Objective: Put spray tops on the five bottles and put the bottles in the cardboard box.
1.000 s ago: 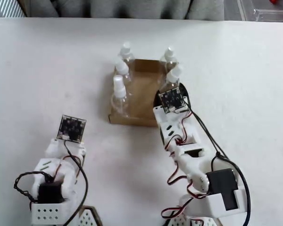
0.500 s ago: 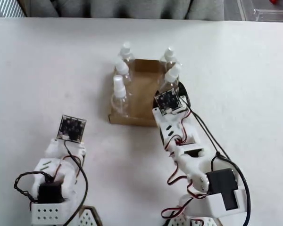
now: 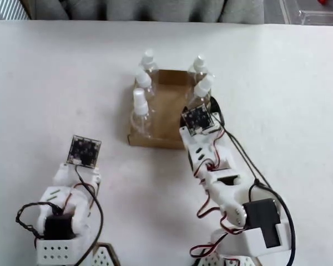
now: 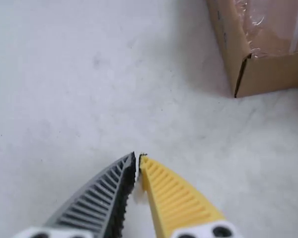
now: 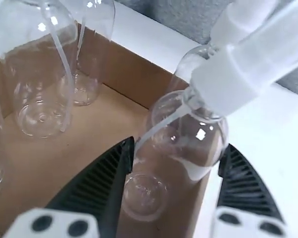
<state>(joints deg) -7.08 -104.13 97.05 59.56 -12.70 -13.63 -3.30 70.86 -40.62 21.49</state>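
The open cardboard box (image 3: 165,105) lies mid-table, with three spray-topped clear bottles (image 3: 140,108) standing along its left side and one in its far right corner (image 3: 198,65). My right gripper (image 5: 179,146) is shut on a fifth spray-topped bottle (image 5: 198,134), which tilts with its base low inside the box by the right wall (image 5: 134,74). That bottle's white top (image 3: 203,84) pokes out just beyond the right arm's wrist. My left gripper (image 4: 137,157) is shut on nothing and hovers over bare table, short of the box's near left corner (image 4: 243,74).
The left arm's base (image 3: 58,221) sits at the near left and the right arm (image 3: 227,188) stretches up from the near right. A clear plastic container (image 3: 316,14) stands at the far right edge. White table surrounds the box on all sides.
The right gripper shifted slightly left with its bottle, bringing it further over the box, then held still. The left arm has not moved.
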